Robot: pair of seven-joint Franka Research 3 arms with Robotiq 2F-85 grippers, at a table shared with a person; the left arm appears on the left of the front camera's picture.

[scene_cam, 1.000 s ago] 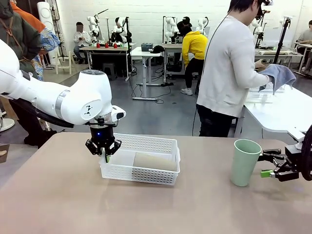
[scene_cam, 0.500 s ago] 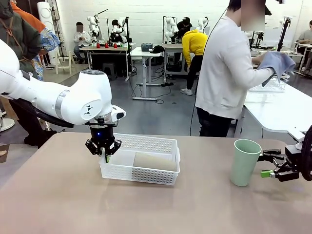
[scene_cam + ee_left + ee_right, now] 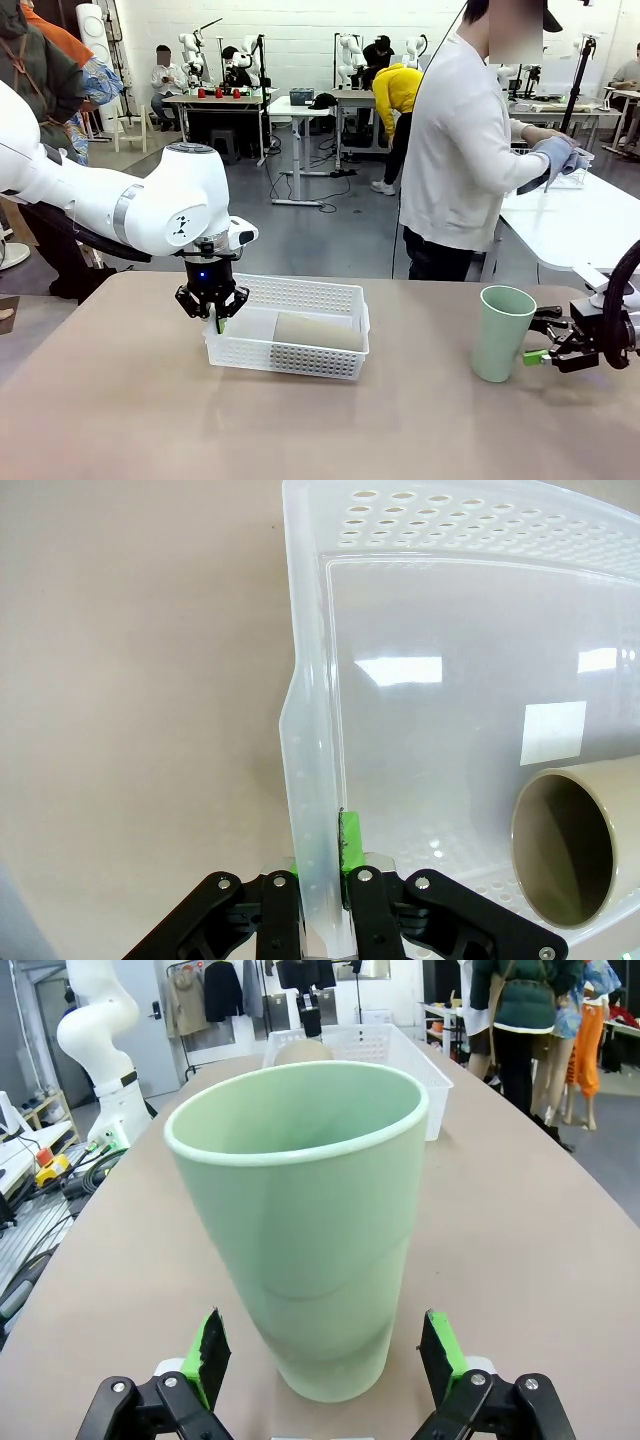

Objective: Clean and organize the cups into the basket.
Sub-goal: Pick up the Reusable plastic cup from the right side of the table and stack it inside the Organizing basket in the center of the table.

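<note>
On the bare brown surface (image 3: 300, 430), closest on the robot's right side, the pale mint green cup (image 3: 503, 333) stands upright with its mouth up, well apart from the basket. The right pincer (image 3: 541, 346) is low beside it with its fingers spread. In the right wrist view one green pad is on each side of the cup's lower part, and a small gap shows on both sides, so I judge that it is not gripping the cup yet.

A little farther, toward the left, is the white perforated basket (image 3: 290, 357). One tan-brown cup (image 3: 315, 330) lies on its side inside it, with its open mouth toward the basket's left end. The left pincer (image 3: 212, 305) comes down from above and is pressed together on the basket's left wall, one finger inside and one outside, as if to keep the basket steady.

So the task seems about half done: one cup is in place, and the mint cup is yet to be lifted, carried over and laid next to it. I cannot tell whether either cup was wiped.

Beyond the far edge a person in a white top (image 3: 460, 140) is turned to another table and holds a grey-blue cloth (image 3: 560, 155).
</note>
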